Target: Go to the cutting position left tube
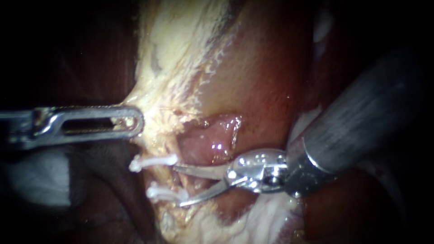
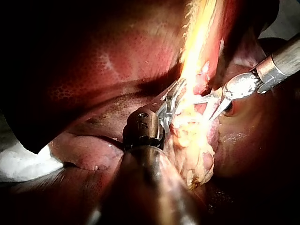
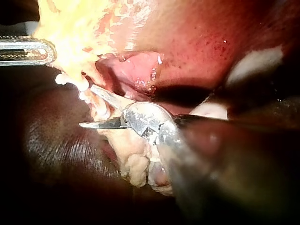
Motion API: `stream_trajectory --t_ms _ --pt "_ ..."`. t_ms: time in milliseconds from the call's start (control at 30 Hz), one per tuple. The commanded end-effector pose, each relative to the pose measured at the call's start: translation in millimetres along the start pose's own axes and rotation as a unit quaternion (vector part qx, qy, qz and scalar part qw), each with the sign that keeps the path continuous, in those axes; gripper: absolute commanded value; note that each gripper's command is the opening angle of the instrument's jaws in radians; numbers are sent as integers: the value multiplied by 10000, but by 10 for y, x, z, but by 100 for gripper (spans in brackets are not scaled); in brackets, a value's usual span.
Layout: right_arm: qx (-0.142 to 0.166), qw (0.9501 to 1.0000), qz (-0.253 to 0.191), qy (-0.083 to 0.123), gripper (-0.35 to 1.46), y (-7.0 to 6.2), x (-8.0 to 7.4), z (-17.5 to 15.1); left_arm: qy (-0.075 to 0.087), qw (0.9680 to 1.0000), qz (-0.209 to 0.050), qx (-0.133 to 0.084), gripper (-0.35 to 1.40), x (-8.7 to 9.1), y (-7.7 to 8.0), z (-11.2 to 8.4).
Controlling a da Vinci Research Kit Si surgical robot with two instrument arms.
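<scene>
1. My left instrument (image 1: 135, 122) comes in level from the left. Its windowed jaws are closed on the pale tissue (image 1: 176, 68) at that band's left edge. The left wrist view shows the jaw tips buried in the same pale band.
2. My right instrument (image 1: 177, 185) comes in from the right, its thick shaft running up to the upper right. The tip is a pair of thin curved blades, standing apart and holding nothing.
3. The tube (image 1: 168, 178) runs down the lower middle of the endoscope view, below the left instrument's jaws. It carries two white clips, an upper clip (image 1: 153, 161) and a lower clip (image 1: 163, 194).
4. The upper blade's tip lies just beside the upper clip and the lower blade's tip just beside the lower clip. I cannot tell if the tube lies between the blades or just ahead of them.
5. A wet pink fold (image 1: 212, 135) sits just above the upper blade.
6. In the left wrist view, mottled red liver (image 2: 117, 56) lies beyond the left instrument.
</scene>
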Motion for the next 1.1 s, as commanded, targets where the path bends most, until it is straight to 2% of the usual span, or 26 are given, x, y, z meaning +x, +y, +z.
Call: stream_trajectory --t_ms 33,400,600,967,1100 --pt "4 10000 14 -14 130 1 -1 2 -1 10000 -2 -4 -35 0 0 0" --pt "25 10000 17 -13 128 10 1 19 -8 10000 -9 -14 -35 1 -4 -2" --pt "177 9998 -21 -36 126 13 6 28 -12 10000 -13 -19 -35 2 -6 -2" --pt "637 9978 -127 84 121 2 16 42 -12 10000 -13 -19 -35 2 -6 -2" --pt "781 9968 -164 73 113 1 17 50 -13 10000 -14 -20 -35 2 -7 -2"
